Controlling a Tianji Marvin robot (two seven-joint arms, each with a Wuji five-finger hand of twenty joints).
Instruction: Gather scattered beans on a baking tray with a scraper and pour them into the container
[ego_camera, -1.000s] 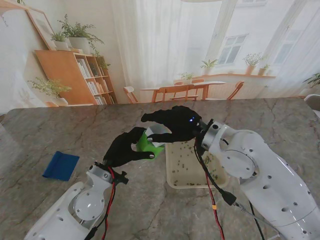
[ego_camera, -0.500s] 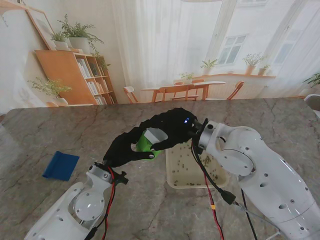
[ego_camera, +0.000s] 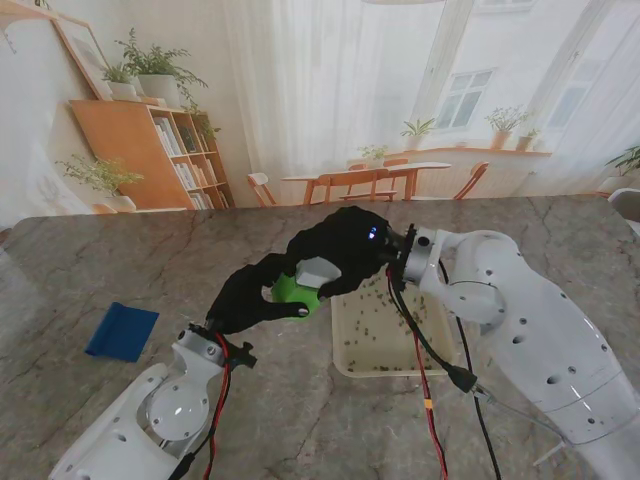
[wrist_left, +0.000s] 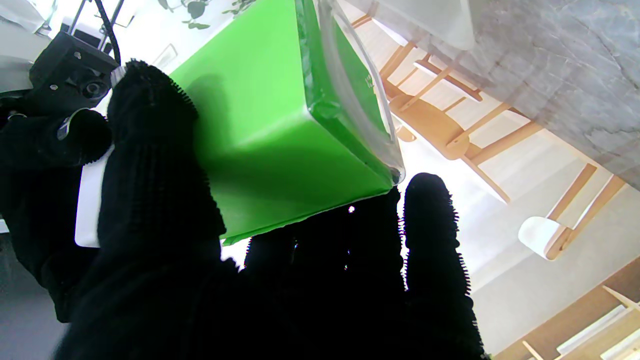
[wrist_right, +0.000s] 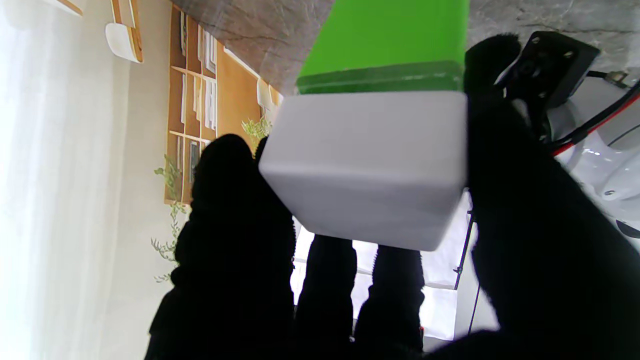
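A green container (ego_camera: 293, 292) with a white lid (ego_camera: 317, 271) hangs above the table, held between both black-gloved hands. My left hand (ego_camera: 252, 297) is shut on its green body (wrist_left: 280, 125). My right hand (ego_camera: 343, 248) wraps over the white lid (wrist_right: 370, 165), fingers curled around it. The cream baking tray (ego_camera: 348, 366) lies on the table right of the container, with several small dark beans (ego_camera: 380, 340) scattered in it. The blue scraper (ego_camera: 122, 331) lies flat on the table far to the left, away from both hands.
The marble table (ego_camera: 120, 260) stretches around the tray. My right forearm (ego_camera: 510, 320) crosses over the tray's right side, with red and black cables (ego_camera: 425, 380) hanging over it. Behind the table are a bookshelf and chairs.
My right hand has come down from above the container and closed over its white lid. The left hand keeps its hold on the green body, tilted slightly.
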